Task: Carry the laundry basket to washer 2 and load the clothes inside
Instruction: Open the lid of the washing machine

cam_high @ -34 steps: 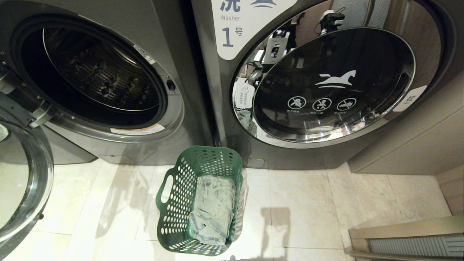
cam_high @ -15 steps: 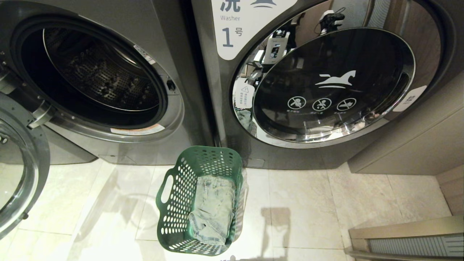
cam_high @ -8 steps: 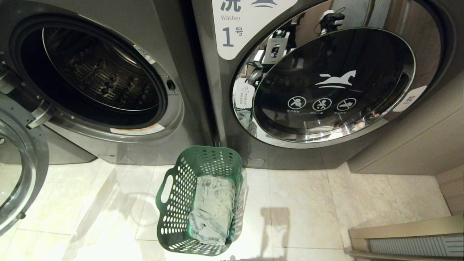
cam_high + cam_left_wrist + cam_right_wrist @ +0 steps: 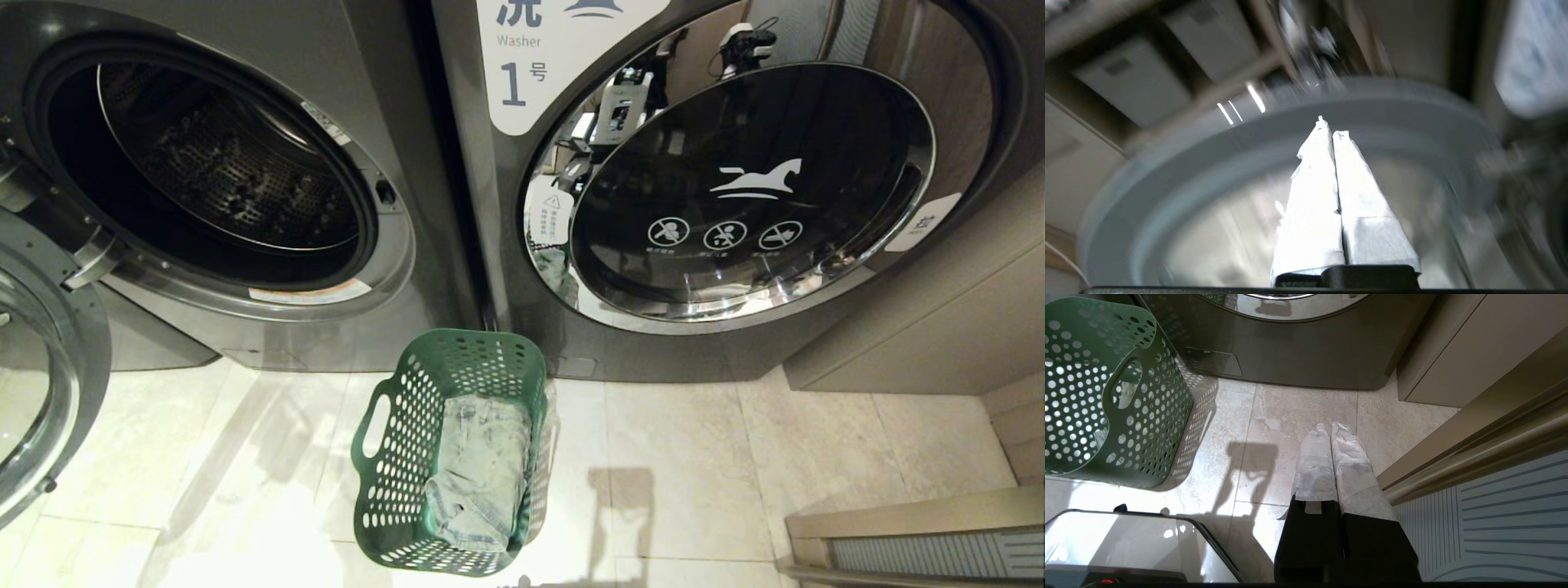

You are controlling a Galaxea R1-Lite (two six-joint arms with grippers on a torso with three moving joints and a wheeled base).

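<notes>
Laundry basket [image 4: 1106, 392] on floor, well apart from clenched right hand [image 4: 1330, 428]

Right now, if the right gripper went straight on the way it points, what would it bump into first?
Probably the bare floor tile: the shut right gripper points down at it, clear of the laundry basket beside it. Depth is hard to judge.

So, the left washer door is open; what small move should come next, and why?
Probably swing the left end effector from the open door over the laundry basket and open it above the clothes. The open washer looks empty, the clothes lie in the basket, and both end effectors are shut, holding nothing; the right end effector hangs beside the basket.
</notes>
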